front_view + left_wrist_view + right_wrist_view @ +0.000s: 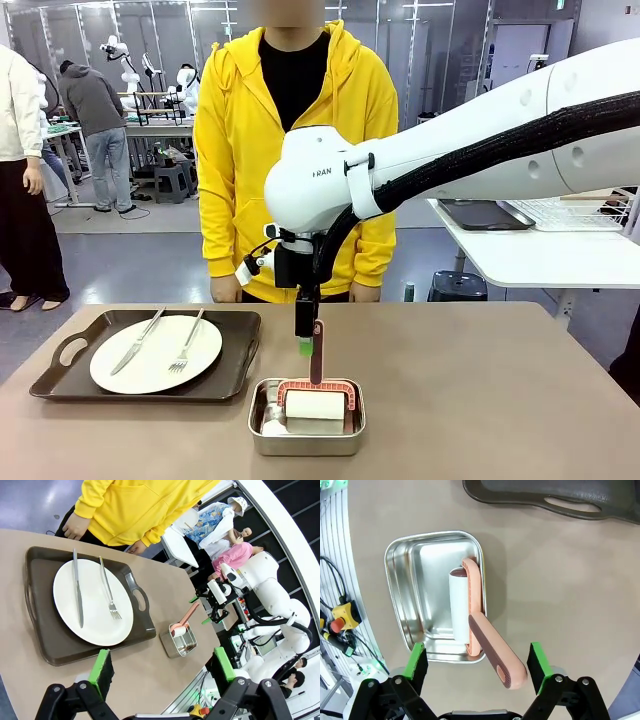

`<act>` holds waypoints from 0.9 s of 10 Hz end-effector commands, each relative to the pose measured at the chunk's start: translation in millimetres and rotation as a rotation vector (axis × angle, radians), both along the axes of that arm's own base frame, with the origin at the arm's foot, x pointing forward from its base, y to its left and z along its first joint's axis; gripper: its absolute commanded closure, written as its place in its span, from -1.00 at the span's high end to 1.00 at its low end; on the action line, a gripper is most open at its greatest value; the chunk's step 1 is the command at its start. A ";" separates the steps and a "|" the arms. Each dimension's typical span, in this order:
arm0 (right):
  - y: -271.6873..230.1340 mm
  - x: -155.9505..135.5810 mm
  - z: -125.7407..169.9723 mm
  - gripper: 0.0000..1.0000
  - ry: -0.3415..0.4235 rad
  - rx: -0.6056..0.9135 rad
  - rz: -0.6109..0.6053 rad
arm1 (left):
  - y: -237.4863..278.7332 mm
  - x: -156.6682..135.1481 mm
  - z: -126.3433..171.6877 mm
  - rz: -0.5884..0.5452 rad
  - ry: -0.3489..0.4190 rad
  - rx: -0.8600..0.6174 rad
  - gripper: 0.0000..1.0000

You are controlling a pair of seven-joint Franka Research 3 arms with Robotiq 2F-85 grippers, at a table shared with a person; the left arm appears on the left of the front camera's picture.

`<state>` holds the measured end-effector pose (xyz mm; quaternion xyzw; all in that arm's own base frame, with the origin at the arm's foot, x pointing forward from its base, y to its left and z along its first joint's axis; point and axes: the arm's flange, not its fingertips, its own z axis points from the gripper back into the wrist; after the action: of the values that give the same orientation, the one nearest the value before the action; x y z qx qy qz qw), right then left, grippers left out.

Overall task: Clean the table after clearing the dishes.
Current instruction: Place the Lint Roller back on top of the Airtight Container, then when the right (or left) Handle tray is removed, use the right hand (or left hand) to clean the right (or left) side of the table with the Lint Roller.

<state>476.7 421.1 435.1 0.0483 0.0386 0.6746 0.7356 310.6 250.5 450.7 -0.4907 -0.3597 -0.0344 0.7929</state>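
arm (pixel 450 140) from right stretched across middle, right pincer (pixel 306 345) pointing down, jaws apart astride roller handle (pixel 495 652); left pincer (pixel 161 655) apart.

A round white plate (pixel 155 362) lies flat on a dark brown handled tray (pixel 240 350) at the left of the grey-brown surface (pixel 480 390). A silver knife (pixel 137 341) and fork (pixel 186 342) rest side by side on the plate, tips toward the near edge.

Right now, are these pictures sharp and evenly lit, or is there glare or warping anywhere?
Front view: sharp, soft even light, only a faint shadow round the tray. Left wrist view: rolled sideways, so the table slants, but sharp. Right wrist view: bright glare patches inside the steel tin.
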 end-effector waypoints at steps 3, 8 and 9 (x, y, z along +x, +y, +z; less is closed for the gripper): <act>1.9 -2.3 1.1 1.00 -0.001 0.000 -0.012 | 1.0 -2.1 1.6 -0.003 -0.015 -0.009 1.00; 1.9 -2.3 1.1 1.00 -0.001 0.000 -0.012 | 1.0 -2.1 1.6 -0.003 -0.015 -0.009 1.00; 1.9 -2.3 1.1 1.00 -0.001 0.000 -0.012 | 1.0 -2.1 1.6 -0.003 -0.015 -0.009 1.00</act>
<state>477.0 421.2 435.7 0.0484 0.0379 0.6746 0.7357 310.6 250.5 450.7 -0.4907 -0.3597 -0.0344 0.7929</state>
